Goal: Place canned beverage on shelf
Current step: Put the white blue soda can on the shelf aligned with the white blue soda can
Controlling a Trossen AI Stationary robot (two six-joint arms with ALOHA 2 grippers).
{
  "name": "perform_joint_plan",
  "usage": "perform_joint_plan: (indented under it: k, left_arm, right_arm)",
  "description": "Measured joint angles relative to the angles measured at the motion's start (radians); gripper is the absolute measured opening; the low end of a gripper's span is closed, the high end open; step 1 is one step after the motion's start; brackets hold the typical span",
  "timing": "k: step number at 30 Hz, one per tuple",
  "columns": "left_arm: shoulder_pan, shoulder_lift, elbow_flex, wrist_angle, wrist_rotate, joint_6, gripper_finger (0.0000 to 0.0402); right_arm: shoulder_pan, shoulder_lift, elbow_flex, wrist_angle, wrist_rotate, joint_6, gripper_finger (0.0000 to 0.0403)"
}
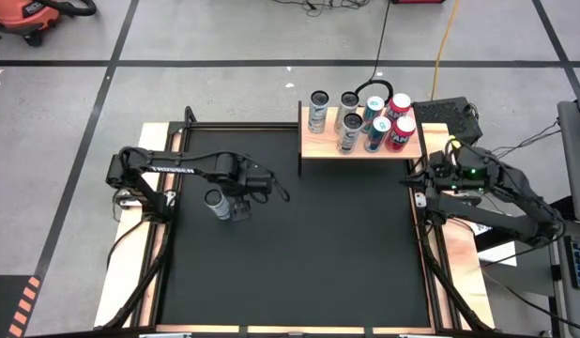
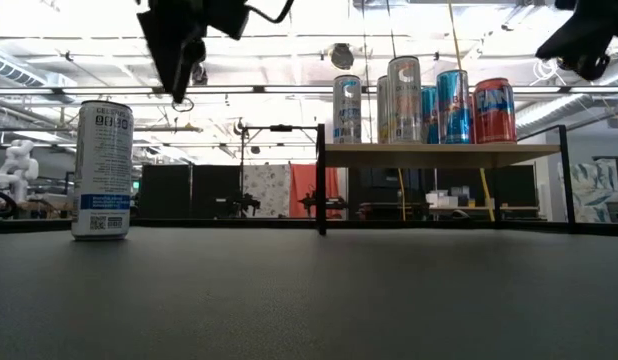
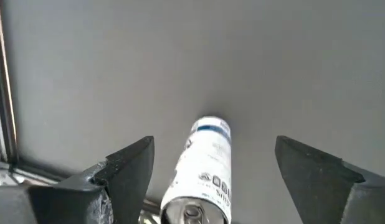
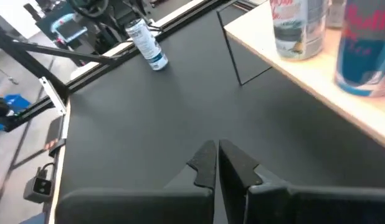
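So left gripper [image 3: 211, 177] open above upright white can [image 1: 216, 201] on mat [image 1: 299, 253], apparently not touching; right gripper [image 4: 217, 163] shut near shelf [image 1: 360, 145].

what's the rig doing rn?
Stocking cans onto the wooden shelf. Seven cans already stand on it. One white can with a blue band is upright on the black mat, at its left side. The left gripper hangs above that can with its fingers open on either side of it, not gripping yet. The right gripper is shut and high over the mat near the shelf's right end.
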Motion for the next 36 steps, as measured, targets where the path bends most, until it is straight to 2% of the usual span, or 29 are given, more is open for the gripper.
perform_joint_plan:
  k: [8, 20, 26, 36]
  left_arm:
    - [-0.01, -0.059, -0.147, -0.006, -0.004, -0.032, 0.0322]
    - [0.004, -0.189, -0.262, 0.005, -0.079, -0.09, 0.0322]
    - [0.016, -0.2, -0.314, 0.038, -0.032, -0.081, 0.0322]
    - [0.019, -0.201, -0.322, 0.035, 0.058, -0.109, 0.0322]
  right_arm:
    - [0.0, -0.107, -0.141, 0.078, -0.011, 0.043, 0.0]
    - [0.0, -0.235, -0.244, 0.142, -0.059, 0.094, 0.0]
    - [0.0, -0.25, -0.277, 0.142, -0.059, 0.114, 0.0]
    - [0.0, -0.25, -0.282, 0.145, -0.059, 0.115, 0.0]
